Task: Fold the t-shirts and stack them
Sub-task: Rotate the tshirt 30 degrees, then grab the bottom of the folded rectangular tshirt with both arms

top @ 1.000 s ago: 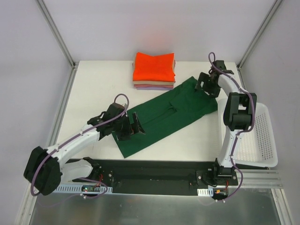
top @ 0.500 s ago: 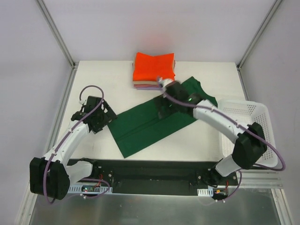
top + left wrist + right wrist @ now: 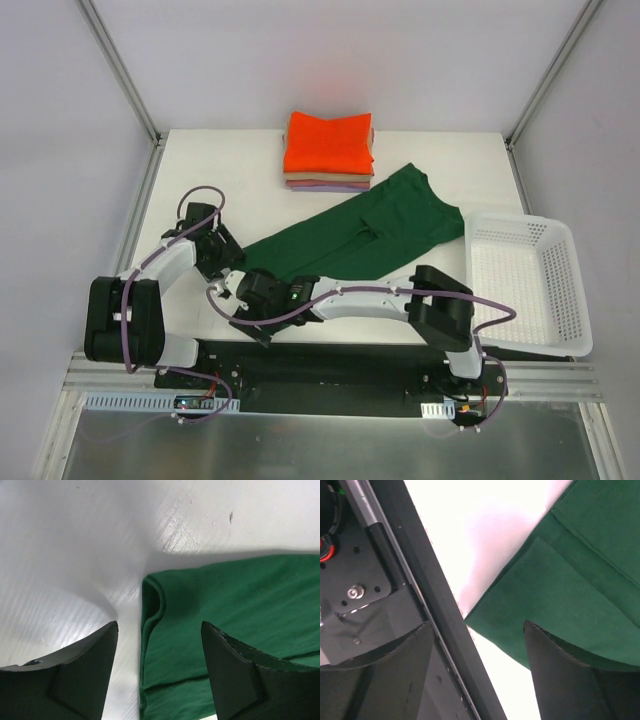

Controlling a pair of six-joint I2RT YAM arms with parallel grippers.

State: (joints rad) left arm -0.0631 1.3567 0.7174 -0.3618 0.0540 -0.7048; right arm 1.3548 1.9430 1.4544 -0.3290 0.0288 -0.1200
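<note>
The dark green t-shirt (image 3: 385,232) lies unfolded, slanting across the middle of the table. Behind it stands a stack of folded tees, the orange one (image 3: 328,142) on top of the tan (image 3: 298,177) and lilac (image 3: 332,186) ones. My left gripper (image 3: 228,262) is open just above the green shirt's left corner, and the rolled hem (image 3: 152,605) lies between its jaws (image 3: 159,630). My right gripper (image 3: 250,318) is open and empty over the shirt's near corner (image 3: 485,615), by the table's front edge (image 3: 477,630). My right arm hides the shirt's near part in the top view.
A white mesh basket (image 3: 520,219) stands at the right of the table. The black base plate (image 3: 340,362) runs along the near edge, right beside my right gripper (image 3: 395,580). White walls and metal posts enclose the table.
My right arm has swung from the shirt's middle to its near left corner. My left gripper has moved in to the shirt's left corner. The shirt's far end lies much as before.
</note>
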